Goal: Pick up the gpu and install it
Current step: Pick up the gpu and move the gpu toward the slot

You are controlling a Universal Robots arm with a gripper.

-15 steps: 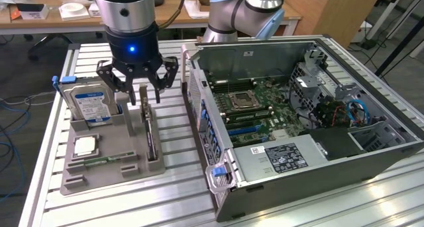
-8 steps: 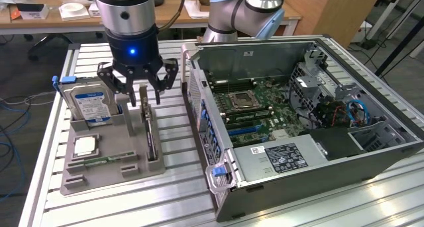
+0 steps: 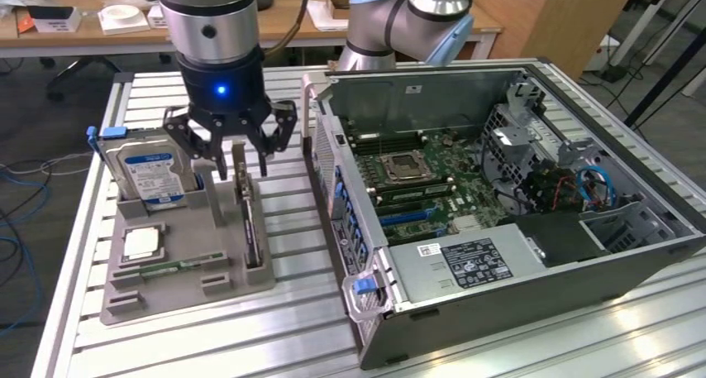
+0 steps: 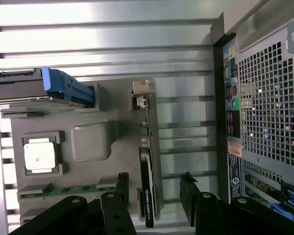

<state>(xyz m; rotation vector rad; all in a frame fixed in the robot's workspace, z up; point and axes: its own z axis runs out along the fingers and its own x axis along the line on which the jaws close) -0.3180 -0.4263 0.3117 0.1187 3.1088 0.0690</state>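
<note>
Hard drive (image 3: 149, 175): it is standing upright at the far end of the grey tray (image 3: 210, 258), toward the exterior view's left. I am leaving it alone.
Tray contents: a processor (image 3: 141, 244) is lying flat in its pocket and a memory stick (image 3: 165, 268) is standing on its long edge in its holders, nearer the camera than the drive.
Desk (image 3: 287, 332): the slatted metal top is carrying the tray, with the computer case beside it.
End effector (image 3: 235, 165): it is hanging straight down over the tray's right-hand slot. Its fingers (image 4: 120, 196) are spreading as wide as I see them go, and they are gripping nothing.
Gpu (image 3: 248, 221): it is sitting on its edge in that slot, directly under the end effector and not yet lifted.
Long axis: the card is running lengthwise down the tray, roughly parallel to the case's near wall. In the wrist view its silver bracket (image 4: 142, 93) is showing at one end.
Key relation: in the wrist view I am seeing the gpu (image 4: 148, 166) edge-on between the two fingers, with a gap on each side. The fingers are facing its flat faces across the thin dimension and are not touching it.
Position along the card: in the exterior view the end effector seems to be sitting toward the card's far end, on the drive's side, not over its middle. That is only my judgement.
Computer case (image 3: 464, 332): it is lying open toward the exterior view's right, just beside the tray.
Motherboard (image 3: 431, 179): it is facing up inside the case, and I am seeing no card installed on it.
</note>
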